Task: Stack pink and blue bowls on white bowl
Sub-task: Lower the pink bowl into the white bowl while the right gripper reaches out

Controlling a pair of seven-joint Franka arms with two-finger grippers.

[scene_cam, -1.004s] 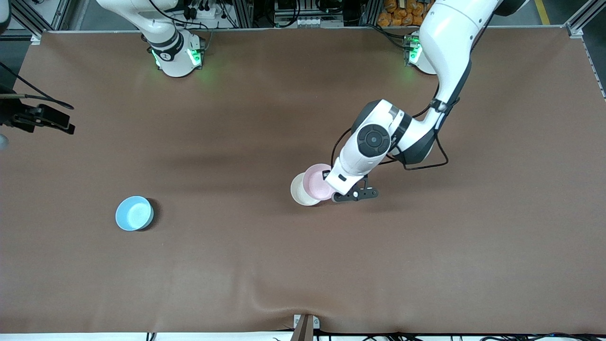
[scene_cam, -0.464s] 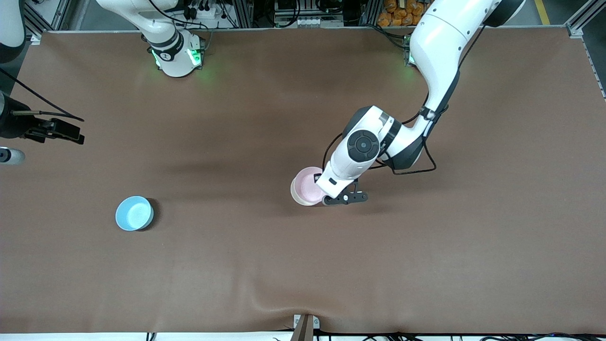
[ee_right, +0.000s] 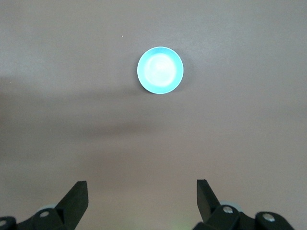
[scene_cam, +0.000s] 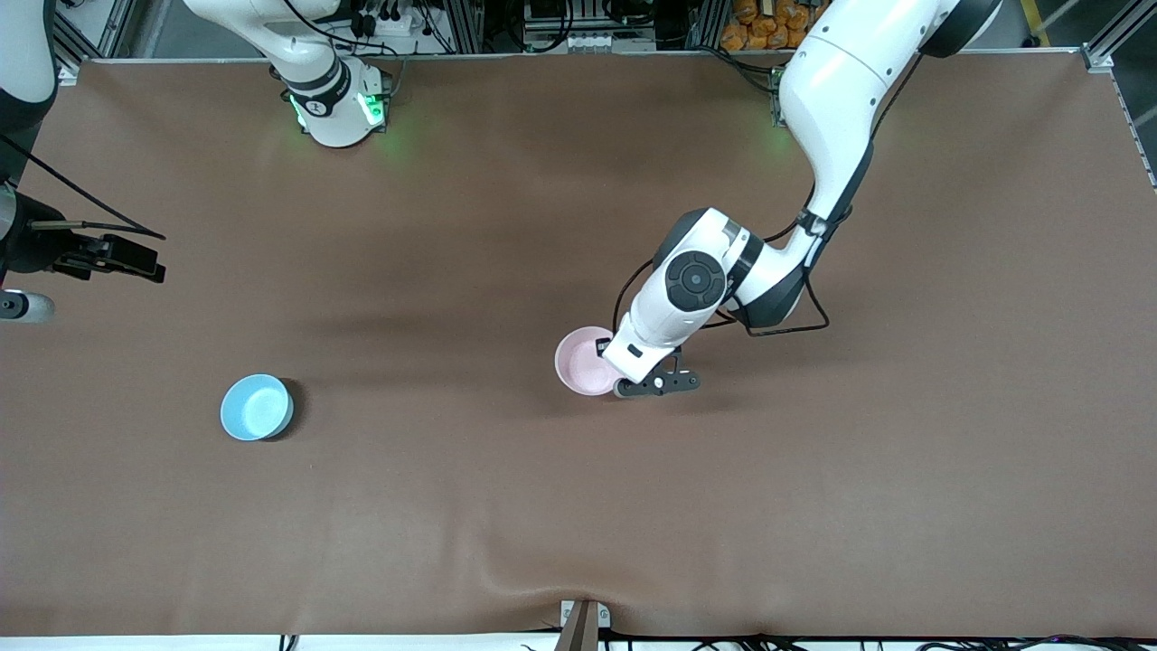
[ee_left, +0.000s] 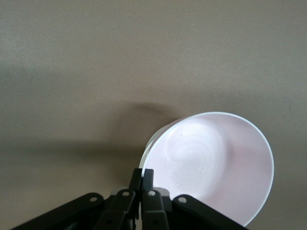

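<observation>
The pale pink bowl [scene_cam: 583,363] lies over the white bowl near the table's middle and covers it in the front view. In the left wrist view the pink bowl [ee_left: 211,165] fills the frame's lower part, and only a thin sliver of the white bowl [ee_left: 146,154] shows at its edge. My left gripper [scene_cam: 622,387] [ee_left: 142,179] is shut on the pink bowl's rim. The light blue bowl [scene_cam: 257,407] [ee_right: 160,70] stands alone toward the right arm's end. My right gripper [scene_cam: 136,260] [ee_right: 141,199] is open and empty, high over the table, with the blue bowl well off from it.
The table [scene_cam: 813,497] is covered by a brown cloth. A small clamp [scene_cam: 583,622] sits at the table edge nearest the front camera.
My left gripper has carried the pink bowl toward the right arm's end, from partly overlapping the white bowl to covering it. My right arm has shifted slightly.
</observation>
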